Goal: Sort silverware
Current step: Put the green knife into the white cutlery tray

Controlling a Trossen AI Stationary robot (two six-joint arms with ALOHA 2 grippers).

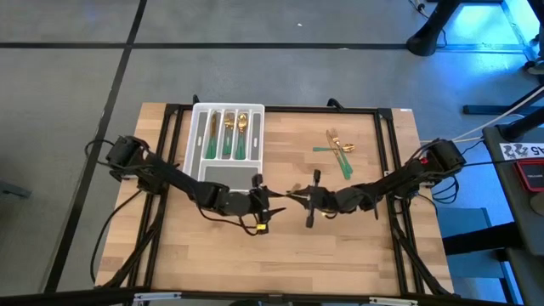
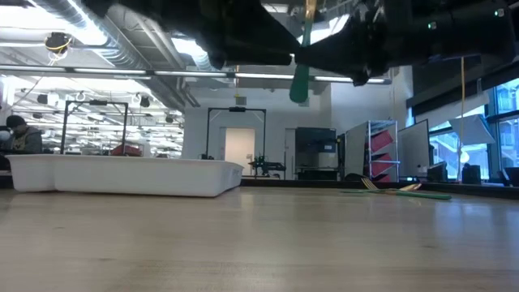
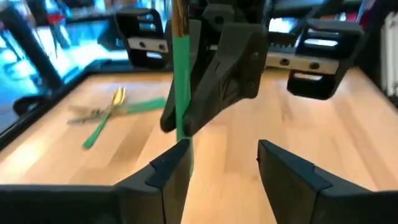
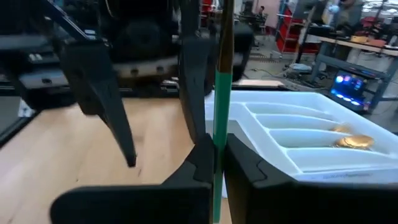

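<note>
Both grippers meet above the middle of the table. My right gripper [image 1: 297, 197] [image 4: 217, 155] is shut on one piece of silverware [image 3: 181, 81], which stands upright with its slim green handle [image 2: 299, 83] pointing down; its gold head is mostly hidden. My left gripper [image 1: 277, 198] [image 3: 224, 168] faces it, open. The handle's lower end is close by one left finger [image 3: 174, 171], and I cannot tell whether they touch. More silverware lies in the white tray [image 1: 228, 134] and in a small pile [image 1: 338, 151] on the table. My right gripper pinches the green handle [image 4: 219, 106] between its two fingers. The fingers are level, come from the table's right side and lie across the handle. The piece stands upright, lifted clear of the table, and its green end [image 2: 299, 89] hangs below the fingers.
The white tray [image 2: 122, 174] stands toward the far left of the table, with gold-and-green pieces in its long compartments. The loose pile [image 2: 397, 191] lies at the far right. Bare wooden tabletop [image 1: 280, 255] stretches along the near side. A black frame runs around the table's edge.
</note>
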